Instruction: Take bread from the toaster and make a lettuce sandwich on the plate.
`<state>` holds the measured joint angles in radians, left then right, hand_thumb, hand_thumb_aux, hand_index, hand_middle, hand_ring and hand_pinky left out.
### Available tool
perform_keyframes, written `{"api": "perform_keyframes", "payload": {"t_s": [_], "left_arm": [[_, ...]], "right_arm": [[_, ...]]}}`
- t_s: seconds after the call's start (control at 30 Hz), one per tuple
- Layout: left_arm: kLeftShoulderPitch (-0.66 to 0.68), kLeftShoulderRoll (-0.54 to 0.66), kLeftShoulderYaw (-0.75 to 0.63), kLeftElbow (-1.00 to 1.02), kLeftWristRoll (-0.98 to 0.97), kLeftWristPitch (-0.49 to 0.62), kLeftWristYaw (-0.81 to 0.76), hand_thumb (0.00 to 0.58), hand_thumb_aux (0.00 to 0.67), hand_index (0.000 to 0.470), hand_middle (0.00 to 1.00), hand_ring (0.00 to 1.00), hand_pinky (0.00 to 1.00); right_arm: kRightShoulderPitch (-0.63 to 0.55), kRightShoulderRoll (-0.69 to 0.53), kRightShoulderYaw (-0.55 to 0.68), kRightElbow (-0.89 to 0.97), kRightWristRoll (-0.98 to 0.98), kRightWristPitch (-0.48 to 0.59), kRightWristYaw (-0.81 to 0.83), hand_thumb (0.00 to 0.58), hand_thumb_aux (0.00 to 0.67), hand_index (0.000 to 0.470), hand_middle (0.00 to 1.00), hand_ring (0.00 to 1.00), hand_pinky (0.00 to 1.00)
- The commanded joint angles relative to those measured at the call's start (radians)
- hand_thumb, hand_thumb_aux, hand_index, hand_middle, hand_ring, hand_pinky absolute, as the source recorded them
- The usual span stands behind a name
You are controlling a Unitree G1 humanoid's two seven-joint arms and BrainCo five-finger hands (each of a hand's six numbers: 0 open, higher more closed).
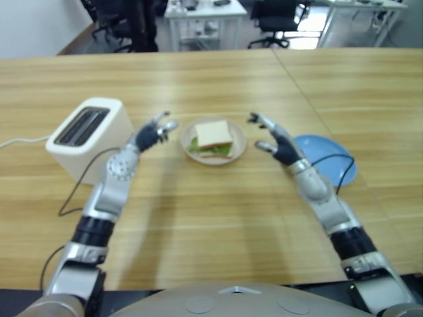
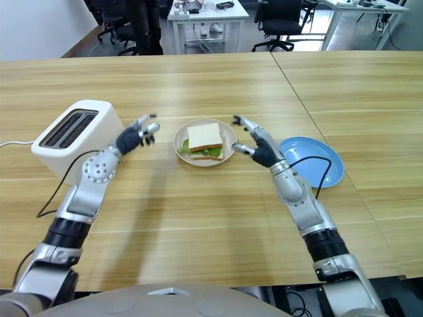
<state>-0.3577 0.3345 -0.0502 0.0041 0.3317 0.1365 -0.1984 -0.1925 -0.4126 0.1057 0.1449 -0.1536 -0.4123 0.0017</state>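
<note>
**A:** Start with the biggest thing.

**B:** A long table of pale wood planks carries everything. On its left side stands a cream-white, boxy two-slot toaster, slots facing up and dark inside. Its white cord trails off toward the left edge.

**A:** And on the right?

**B:** A round, flat blue plate lies there, well apart from the toaster. A thin black wire from the right arm loops across it.

**A:** Where is the sandwich?

**B:** Between the two, near the middle, sits a smaller round beige plate. On it rests the sandwich: a square slice of white bread on top, with green lettuce showing along its near edge and another slice under that.

**A:** The hands?

**B:** The left hand hovers between the toaster and the beige plate, near the plate's left rim but apart from it. Its fingers are stretched loosely toward the sandwich, holding nothing. The right hand is just beside the plate's right rim, fingers spread wide and likewise holding nothing. I cannot tell whether its lowest fingertip touches the rim.
</note>
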Motion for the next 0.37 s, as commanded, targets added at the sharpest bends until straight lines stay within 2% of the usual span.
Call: {"api": "perform_keyframes", "payload": {"t_s": [0.03, 0.23, 0.37], "left_arm": [[-0.034, -0.109, 0.061, 0.164, -0.138, -0.172, 0.085, 0.000, 0.000, 0.000, 0.00, 0.00, 0.00], [-0.090, -0.231, 0.091, 0.387, -0.224, -0.381, 0.167, 0.000, 0.000, 0.000, 0.00, 0.00, 0.00], [-0.113, -0.261, 0.067, 0.473, -0.264, -0.403, 0.114, 0.000, 0.000, 0.000, 0.00, 0.00, 0.00]], "right_arm": [[0.026, 0.100, -0.070, -0.010, 0.217, 0.083, 0.067, 0.000, 0.000, 0.000, 0.00, 0.00, 0.00], [0.041, 0.216, -0.122, 0.105, 0.276, 0.059, 0.085, 0.000, 0.000, 0.000, 0.00, 0.00, 0.00], [0.024, 0.238, -0.148, 0.202, 0.261, 0.015, 0.084, 0.000, 0.000, 0.000, 0.00, 0.00, 0.00]]}}
